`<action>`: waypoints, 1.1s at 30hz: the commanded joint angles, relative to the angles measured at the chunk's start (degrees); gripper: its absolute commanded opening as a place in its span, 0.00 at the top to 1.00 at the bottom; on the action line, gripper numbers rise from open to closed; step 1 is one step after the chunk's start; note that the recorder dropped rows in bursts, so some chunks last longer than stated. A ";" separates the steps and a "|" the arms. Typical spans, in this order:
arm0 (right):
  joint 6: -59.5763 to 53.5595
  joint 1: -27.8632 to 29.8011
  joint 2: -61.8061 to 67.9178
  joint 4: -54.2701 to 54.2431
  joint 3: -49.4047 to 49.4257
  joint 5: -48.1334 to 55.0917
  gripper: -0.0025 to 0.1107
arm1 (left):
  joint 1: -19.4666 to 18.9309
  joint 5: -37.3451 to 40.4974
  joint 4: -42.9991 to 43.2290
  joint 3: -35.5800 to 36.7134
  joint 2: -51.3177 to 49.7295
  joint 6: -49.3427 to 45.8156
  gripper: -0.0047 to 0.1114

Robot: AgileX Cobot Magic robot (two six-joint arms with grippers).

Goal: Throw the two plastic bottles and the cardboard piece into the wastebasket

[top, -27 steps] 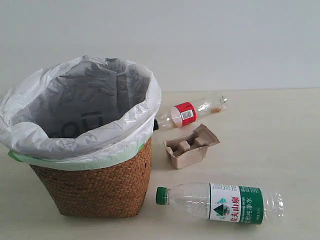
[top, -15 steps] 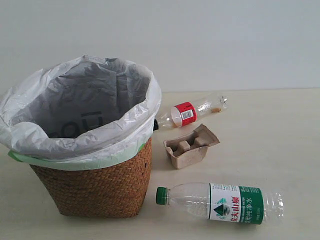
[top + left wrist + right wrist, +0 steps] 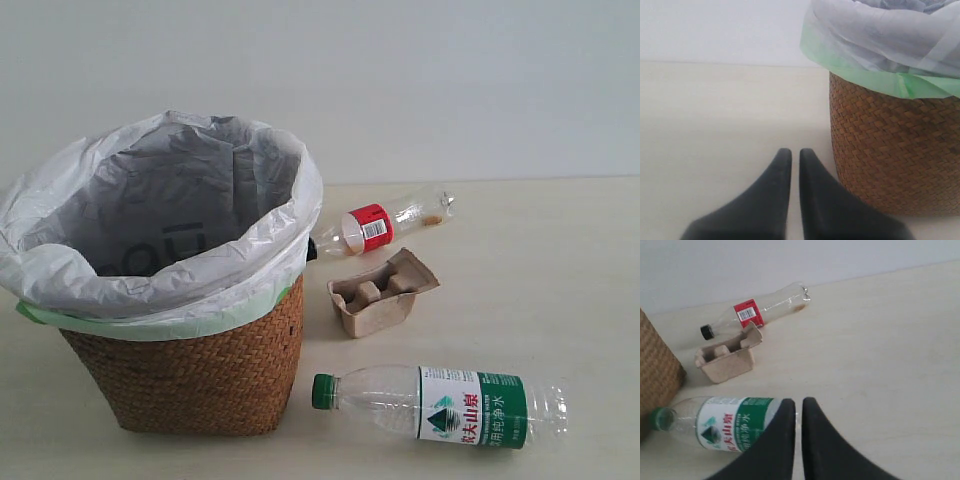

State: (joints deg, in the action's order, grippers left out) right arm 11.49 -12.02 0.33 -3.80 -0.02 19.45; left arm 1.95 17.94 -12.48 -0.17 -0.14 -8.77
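Note:
The wicker wastebasket [image 3: 195, 375] with its white bag stands at the left of the exterior view. To its right lie the red-label bottle [image 3: 380, 225], the beige cardboard piece [image 3: 382, 293] and, nearest the front, the green-label bottle [image 3: 450, 402]. No gripper shows in the exterior view. In the left wrist view my left gripper [image 3: 795, 152] is shut and empty, beside the wastebasket [image 3: 890, 155]. My right gripper [image 3: 799, 402] is shut and empty in front of the green-label bottle [image 3: 722, 427], with the cardboard piece [image 3: 729, 355] and red-label bottle [image 3: 752, 312] beyond.
A pale wooden table [image 3: 540, 280] carries everything, and a plain white wall rises behind it. Bare tabletop [image 3: 880, 350] stretches to the right of the bottles.

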 commanded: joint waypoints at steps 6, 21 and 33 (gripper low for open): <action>19.91 0.09 -0.33 -9.18 0.02 -1.79 0.97 | -0.19 -0.05 0.11 0.17 0.14 0.50 0.91; 32.06 0.09 -0.33 -9.86 0.02 -1.14 0.97 | -0.19 -0.05 0.11 0.17 0.14 0.50 0.91; 14.86 -0.02 -0.33 -16.32 -0.77 -6.77 0.97 | -0.19 -0.05 0.11 0.17 0.14 0.50 0.91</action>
State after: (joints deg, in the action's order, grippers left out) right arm 34.57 -12.02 0.33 -16.64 0.05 13.74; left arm 1.95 17.94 -12.48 -0.17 -0.14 -8.77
